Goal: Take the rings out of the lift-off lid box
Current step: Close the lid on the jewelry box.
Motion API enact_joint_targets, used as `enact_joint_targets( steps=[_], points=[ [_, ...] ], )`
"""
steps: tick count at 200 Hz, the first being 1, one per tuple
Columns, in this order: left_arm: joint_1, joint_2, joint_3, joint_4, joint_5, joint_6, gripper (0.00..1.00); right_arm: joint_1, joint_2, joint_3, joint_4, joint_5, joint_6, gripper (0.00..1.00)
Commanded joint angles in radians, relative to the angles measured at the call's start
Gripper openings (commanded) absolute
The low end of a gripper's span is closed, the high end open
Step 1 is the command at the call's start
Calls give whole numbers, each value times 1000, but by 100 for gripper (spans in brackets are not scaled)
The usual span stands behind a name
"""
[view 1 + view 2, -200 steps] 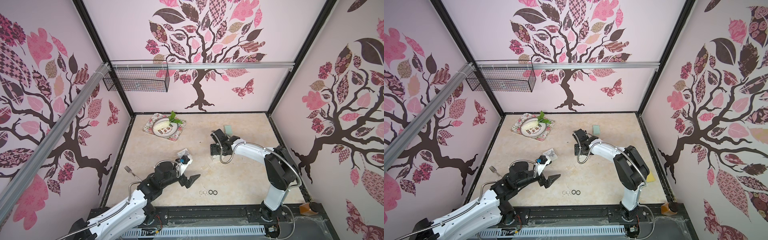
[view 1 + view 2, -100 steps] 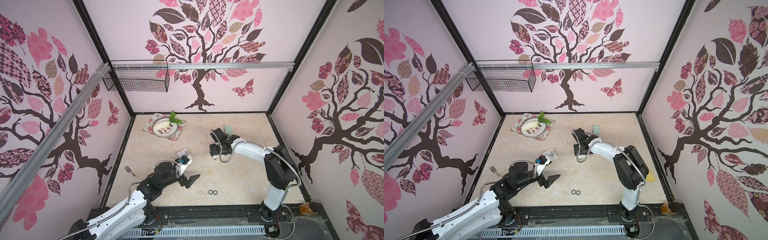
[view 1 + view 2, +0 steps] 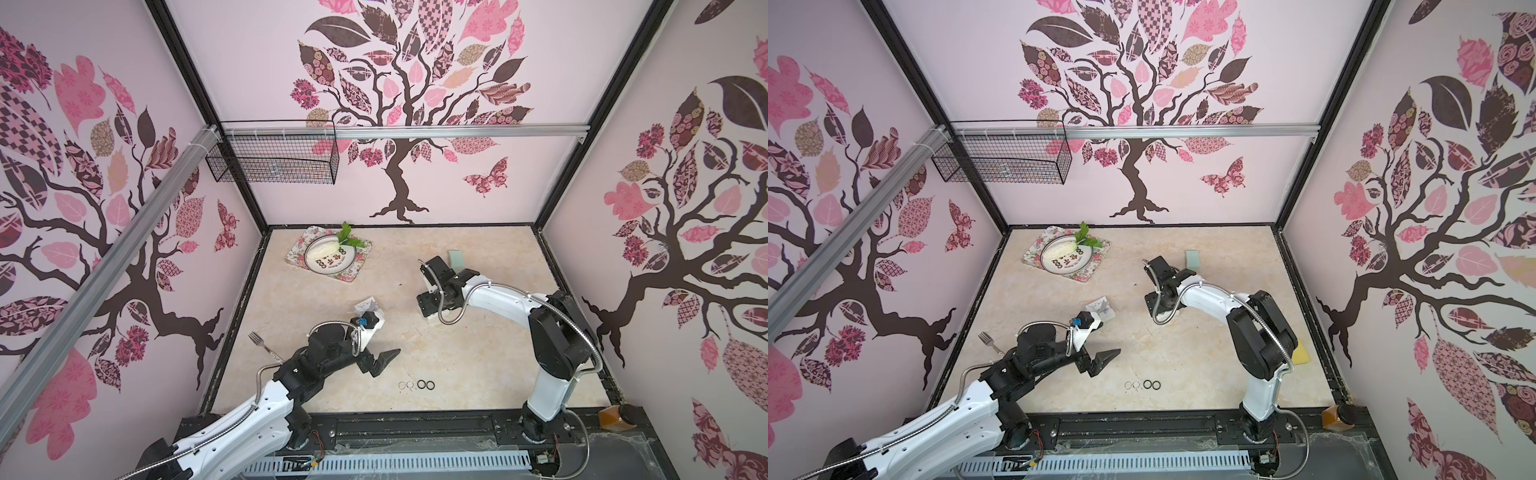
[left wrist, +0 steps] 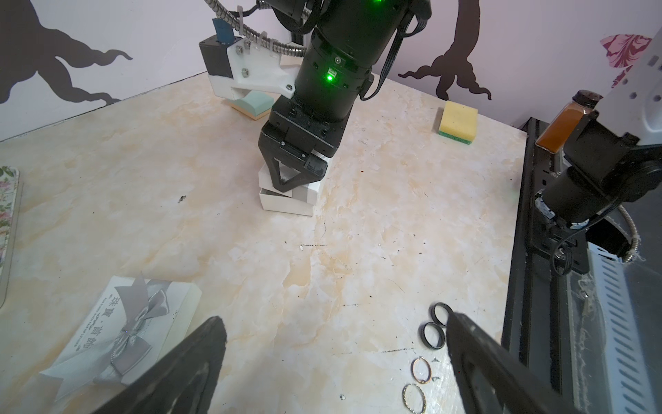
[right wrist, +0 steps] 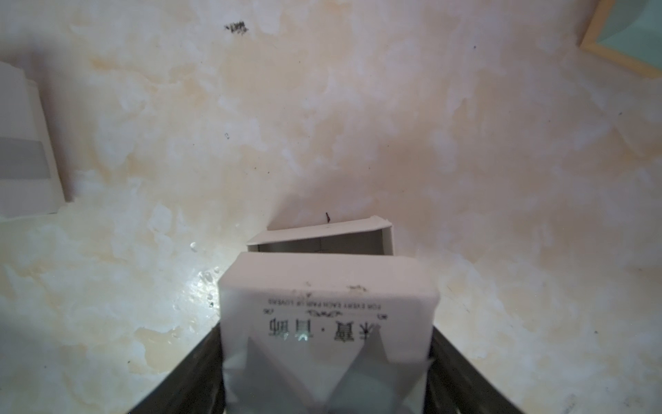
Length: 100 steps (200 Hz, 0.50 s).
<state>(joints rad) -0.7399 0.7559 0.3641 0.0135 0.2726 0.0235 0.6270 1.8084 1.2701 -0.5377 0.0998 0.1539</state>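
Observation:
Two thin rings (image 3: pixel 406 385) and two black rings (image 3: pixel 426 385) lie in a row near the table's front edge, also seen in the left wrist view, black (image 4: pixel 434 335) and thin (image 4: pixel 420 370). My left gripper (image 4: pixel 333 319) hovers open just left of them, holding nothing. My right gripper (image 3: pixel 430 305) is shut on the white lid (image 5: pixel 327 286), which has printed lettering and a grey ribbon. It holds the lid just above the open white box base (image 5: pixel 322 241), offset to one side. The base's inside is mostly hidden.
A second white box with a grey bow (image 4: pixel 121 333) lies by the left gripper. A floral tray with a plate (image 3: pixel 299 259) sits at the back left, a fork (image 3: pixel 259 343) at the left edge. A green block (image 3: pixel 456 259), yellow sponge (image 4: pixel 458 122) and amber bottle (image 3: pixel 615 415) are on the right.

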Motion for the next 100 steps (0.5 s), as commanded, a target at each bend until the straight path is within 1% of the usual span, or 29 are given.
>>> enact_joint_targets(
  steps=[1,42,100],
  points=[
    [-4,-5,-25,17,14,13,98,-2,12,55,-40,9,-109,78],
    [-3,2,-25,19,19,15,99,-46,33,63,-35,-75,-186,77],
    [-4,17,-24,25,20,16,98,-59,86,91,-54,-112,-215,77]
  ],
)
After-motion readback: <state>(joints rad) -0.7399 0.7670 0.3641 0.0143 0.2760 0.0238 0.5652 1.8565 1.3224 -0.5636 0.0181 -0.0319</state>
